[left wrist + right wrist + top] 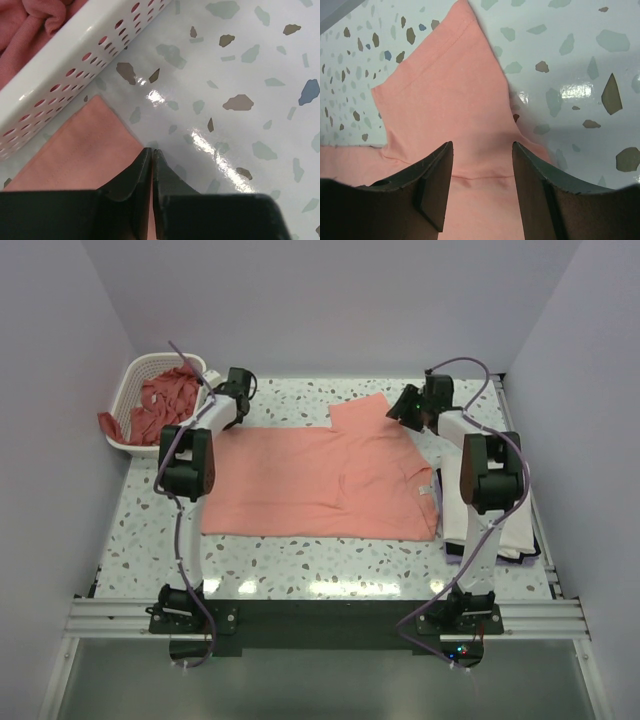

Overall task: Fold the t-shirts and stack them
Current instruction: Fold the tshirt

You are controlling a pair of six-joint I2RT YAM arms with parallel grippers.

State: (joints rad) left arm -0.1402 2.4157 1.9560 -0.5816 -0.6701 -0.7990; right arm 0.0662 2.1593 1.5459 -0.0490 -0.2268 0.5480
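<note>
A salmon-pink t-shirt [320,480] lies spread flat on the speckled table. My left gripper [238,390] is at its far left edge, beside the basket. In the left wrist view the gripper [151,152] has its jaws shut just above the edge of the t-shirt [85,145], with no cloth between the fingers. My right gripper [408,405] is open over the far right sleeve. In the right wrist view the gripper [482,150] straddles the seam where the sleeve [445,75] joins the body, apart from the cloth. A folded white t-shirt [520,535] lies at the right, partly hidden by the right arm.
A white lattice basket [128,390] at the back left holds several crumpled salmon t-shirts [170,395]; one hangs over its left rim. Its wall [65,60] stands close to my left gripper. Walls enclose the table on the left, back and right.
</note>
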